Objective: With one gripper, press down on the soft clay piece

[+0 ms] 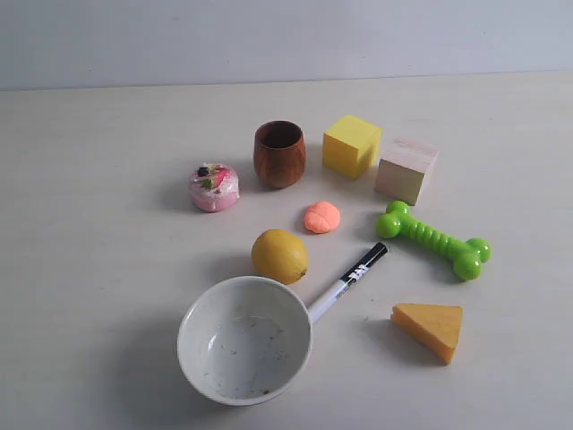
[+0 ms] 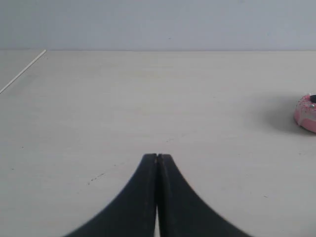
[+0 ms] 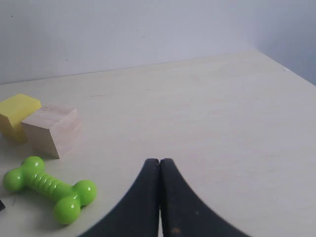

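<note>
The soft clay piece is a small salmon-orange rounded lump near the middle of the table, between the lemon and the green bone toy. Neither arm shows in the exterior view. In the left wrist view my left gripper is shut with nothing in it, over bare table, with the pink cake toy off to one side. My right gripper is also shut and empty, with the green bone toy off to the left. The clay is out of both wrist views.
Behind the clay stand a brown wooden cup, a yellow block and a pale wooden block. The pink cake toy lies at left. A white bowl, a black-capped marker and a cheese wedge lie nearer the front.
</note>
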Robot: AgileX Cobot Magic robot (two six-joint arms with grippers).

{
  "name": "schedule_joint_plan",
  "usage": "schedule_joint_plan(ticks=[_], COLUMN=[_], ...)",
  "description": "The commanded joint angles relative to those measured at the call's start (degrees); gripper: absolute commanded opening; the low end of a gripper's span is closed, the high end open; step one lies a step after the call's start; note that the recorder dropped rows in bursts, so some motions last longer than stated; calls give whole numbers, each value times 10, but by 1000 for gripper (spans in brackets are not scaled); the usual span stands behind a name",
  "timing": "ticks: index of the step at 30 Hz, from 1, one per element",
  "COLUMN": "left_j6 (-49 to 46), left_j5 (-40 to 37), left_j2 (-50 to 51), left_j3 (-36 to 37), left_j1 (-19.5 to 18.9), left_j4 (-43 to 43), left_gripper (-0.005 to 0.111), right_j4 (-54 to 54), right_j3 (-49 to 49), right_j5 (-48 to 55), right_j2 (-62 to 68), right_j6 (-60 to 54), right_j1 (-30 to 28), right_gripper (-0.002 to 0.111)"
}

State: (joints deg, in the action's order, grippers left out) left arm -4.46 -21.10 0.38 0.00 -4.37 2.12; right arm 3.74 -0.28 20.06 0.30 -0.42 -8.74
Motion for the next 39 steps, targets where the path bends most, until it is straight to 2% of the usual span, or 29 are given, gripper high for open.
schedule_joint_plan(ticks=[1, 23, 34, 39], left_j6=[1, 1, 1, 1], left_j5=[5, 5, 5, 5], left_j2=[-4, -4, -4, -4], left_j3=[0, 0, 0, 0], left_j1=[3, 3, 3, 3], left_j4=[1, 1, 1, 1], left_gripper=[0, 0, 0, 0], right_j4=[-3, -3, 5, 5], right_j3=[3, 3, 3, 3], right_j5=[-8, -15, -244, -263], right_j2=[-3, -3, -3, -3], right_j6=[1, 1, 1, 1], right_j1=[1, 1, 1, 1], right_gripper=[0, 0, 0, 0])
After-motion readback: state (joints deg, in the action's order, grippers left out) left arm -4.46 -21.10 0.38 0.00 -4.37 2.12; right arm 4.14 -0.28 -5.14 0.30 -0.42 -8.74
